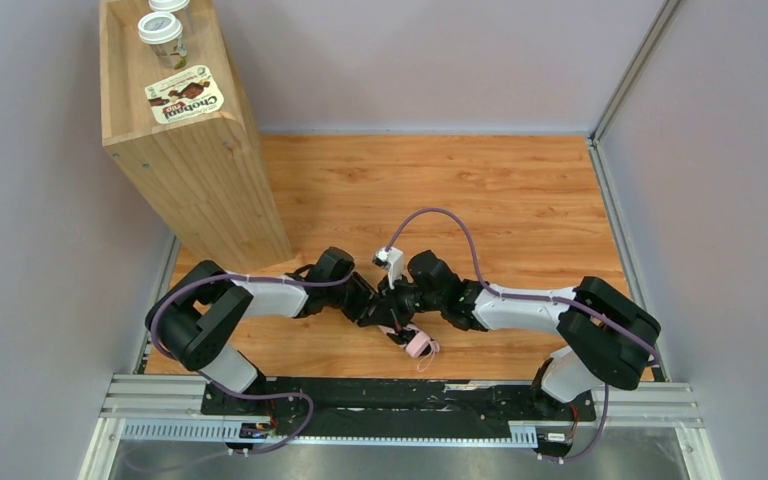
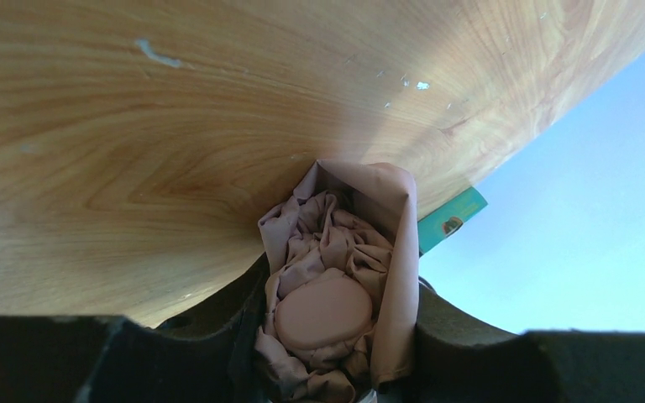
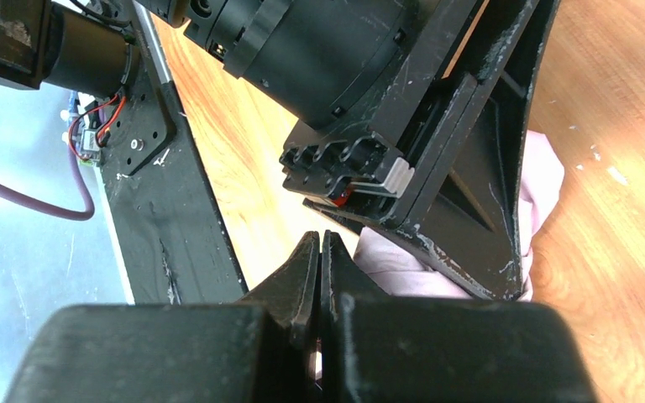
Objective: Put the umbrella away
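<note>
Gripping the umbrella [image 2: 336,227] as a crumpled pink bundle, the left claw [image 2: 338,290] stands half closed around it, low over the table [image 2: 134,126]. Just beside it, the right claw [image 3: 319,252] is pressed fully together, apparently on nothing. Loose folds bulge past the jaws, so fabric may slip or unfurl, and the crowded claws might collide. Close by to the left stands a wooden box [image 1: 200,170].

The only legible wording is the brand "Chobani", with a smaller "Flip" beside it, printed on a flat white rectangular food pack [image 1: 185,101] lying atop the tall light wooden box [image 1: 200,190] at eleven o'clock overhead.
</note>
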`<action>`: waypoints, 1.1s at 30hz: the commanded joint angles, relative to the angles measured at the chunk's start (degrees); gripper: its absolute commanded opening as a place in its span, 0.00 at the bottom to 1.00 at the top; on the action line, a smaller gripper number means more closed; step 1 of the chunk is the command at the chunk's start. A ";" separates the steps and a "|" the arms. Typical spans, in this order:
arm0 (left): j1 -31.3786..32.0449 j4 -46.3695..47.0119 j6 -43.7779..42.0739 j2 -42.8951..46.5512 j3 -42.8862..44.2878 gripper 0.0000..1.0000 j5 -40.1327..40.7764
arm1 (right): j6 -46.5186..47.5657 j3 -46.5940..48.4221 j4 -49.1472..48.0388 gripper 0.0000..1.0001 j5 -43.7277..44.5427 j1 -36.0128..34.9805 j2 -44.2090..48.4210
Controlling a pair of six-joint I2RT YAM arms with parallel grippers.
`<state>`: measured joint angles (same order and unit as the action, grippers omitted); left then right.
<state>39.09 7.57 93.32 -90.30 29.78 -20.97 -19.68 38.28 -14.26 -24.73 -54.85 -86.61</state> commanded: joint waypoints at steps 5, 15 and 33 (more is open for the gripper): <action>-2.53 -20.58 -5.78 -9.18 2.74 0.00 10.96 | 0.26 -0.67 2.21 0.00 5.83 -2.54 -1.71; -3.23 -24.97 -3.93 -6.91 4.05 0.00 11.38 | -2.37 0.74 11.79 0.04 17.24 -7.54 -7.00; -4.29 -30.07 -9.45 -1.02 7.57 0.00 13.05 | -2.20 10.31 35.69 0.35 23.77 -11.33 12.57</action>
<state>35.73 -9.67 91.26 -91.66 38.13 -22.00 -21.47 43.75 10.66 -2.87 -66.63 -83.77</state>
